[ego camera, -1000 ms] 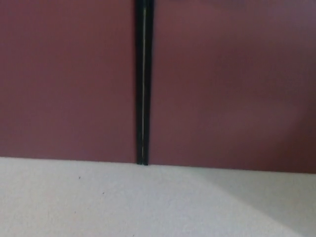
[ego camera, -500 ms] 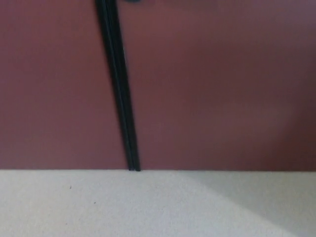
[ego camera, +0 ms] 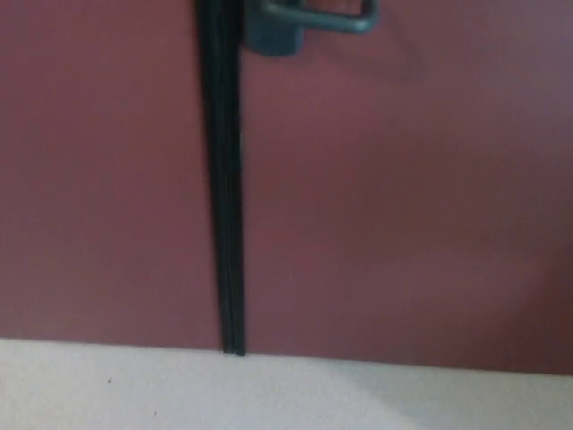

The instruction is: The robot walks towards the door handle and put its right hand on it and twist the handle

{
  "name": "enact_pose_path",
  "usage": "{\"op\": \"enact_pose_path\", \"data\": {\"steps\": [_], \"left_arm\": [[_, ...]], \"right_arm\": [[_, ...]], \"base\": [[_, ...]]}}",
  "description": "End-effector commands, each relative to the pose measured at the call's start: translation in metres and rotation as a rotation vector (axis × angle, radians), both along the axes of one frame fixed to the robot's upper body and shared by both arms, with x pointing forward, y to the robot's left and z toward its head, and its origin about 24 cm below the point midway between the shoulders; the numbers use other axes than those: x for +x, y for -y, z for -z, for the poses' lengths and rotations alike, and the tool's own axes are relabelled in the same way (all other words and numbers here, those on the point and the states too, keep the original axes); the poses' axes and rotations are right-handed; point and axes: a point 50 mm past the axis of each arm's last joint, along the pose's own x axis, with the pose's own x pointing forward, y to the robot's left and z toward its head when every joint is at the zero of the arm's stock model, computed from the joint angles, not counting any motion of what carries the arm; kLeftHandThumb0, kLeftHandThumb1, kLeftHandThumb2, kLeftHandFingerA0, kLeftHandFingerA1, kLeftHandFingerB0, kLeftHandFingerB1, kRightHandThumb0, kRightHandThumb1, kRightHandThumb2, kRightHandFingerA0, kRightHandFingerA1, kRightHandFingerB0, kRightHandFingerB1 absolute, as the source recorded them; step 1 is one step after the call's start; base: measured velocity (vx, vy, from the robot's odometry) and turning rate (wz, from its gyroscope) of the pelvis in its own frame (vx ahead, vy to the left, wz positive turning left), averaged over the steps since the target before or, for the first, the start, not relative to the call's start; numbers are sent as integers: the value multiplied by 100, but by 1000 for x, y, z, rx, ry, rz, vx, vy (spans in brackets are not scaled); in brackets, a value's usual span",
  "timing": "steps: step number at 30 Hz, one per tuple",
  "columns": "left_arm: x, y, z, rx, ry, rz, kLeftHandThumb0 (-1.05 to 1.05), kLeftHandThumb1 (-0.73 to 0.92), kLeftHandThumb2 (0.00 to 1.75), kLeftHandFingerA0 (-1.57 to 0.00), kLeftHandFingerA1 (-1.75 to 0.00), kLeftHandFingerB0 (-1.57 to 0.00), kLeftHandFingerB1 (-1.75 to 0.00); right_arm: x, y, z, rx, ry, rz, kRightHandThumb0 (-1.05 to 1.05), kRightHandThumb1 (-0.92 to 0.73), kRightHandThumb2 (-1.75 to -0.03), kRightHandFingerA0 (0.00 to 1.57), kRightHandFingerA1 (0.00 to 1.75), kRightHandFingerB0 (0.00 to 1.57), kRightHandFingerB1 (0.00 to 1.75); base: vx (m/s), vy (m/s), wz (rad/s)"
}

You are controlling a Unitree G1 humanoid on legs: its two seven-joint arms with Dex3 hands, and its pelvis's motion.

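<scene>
A dark grey door handle [ego camera: 309,22] shows at the very top of the head view, its lever pointing to the right from a round base beside the door's edge. It is fixed to a dark red door [ego camera: 403,197] that fills the right of the picture. Neither of my hands nor any part of my arms shows.
A black vertical gap [ego camera: 224,179] separates the door from a second dark red panel [ego camera: 98,179] on the left. Pale floor [ego camera: 286,394] runs along the bottom of the picture, meeting the door's foot.
The whole picture has shifted: the camera has tilted up. The handle has come into sight at the top, and less floor shows at the bottom.
</scene>
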Motion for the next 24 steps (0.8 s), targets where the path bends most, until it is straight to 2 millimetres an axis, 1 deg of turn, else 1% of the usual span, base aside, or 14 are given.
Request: {"op": "enact_pose_path", "data": {"steps": [1, 4, 5, 9, 13, 14, 18, 24], "left_arm": [[1, 3, 1, -17, 0, 12, -44, 20, 97, -89, -96, -61, -83], [1, 3, 1, -18, 0, 12, -44, 20, 97, -89, -96, -61, -83], [1, 2, 1, -18, 0, 18, -44, 20, 96, -89, -96, -61, -83], [4, 2, 0, -16, -2, 25, -42, 19, 96, -89, -96, -62, -83], [4, 2, 0, -16, -2, 25, -42, 19, 96, -89, -96, -62, -83], [3, 2, 0, -12, -9, 28, -43, 20, 96, -89, -96, -63, -83], [2, 1, 0, -12, -11, 28, -44, 20, 96, -89, -96, -63, -83], [3, 0, -1, -6, -10, 49, -43, 20, 97, -89, -95, -63, -83]], "right_arm": [[2, 1, 0, 9, 6, 6, -22, -66, -59, 73, 46, 52, 38], [2, 1, 0, 10, 6, 6, -22, -66, -59, 73, 46, 52, 38], [2, 0, 0, 11, 6, 9, -32, -59, -71, 70, 53, 50, 46], [6, 0, 0, 7, 3, 1, -32, -59, -71, 70, 53, 50, 46], [6, 0, 0, 7, 3, 1, -32, -59, -71, 70, 53, 50, 46], [4, -1, 0, 5, -4, -18, -22, -66, -59, 72, 45, 52, 38], [2, -2, 1, 7, -10, -16, -22, -66, -59, 73, 46, 52, 38], [0, -4, 2, 19, -19, 6, -22, -66, -59, 71, 45, 54, 39]], "base": [[245, 175, -55], [242, 140, 14], [314, -39, 0], [288, 32, -8], [313, 218, -18], [508, 258, -13], [375, 300, -8], [241, 89, 3]]}}
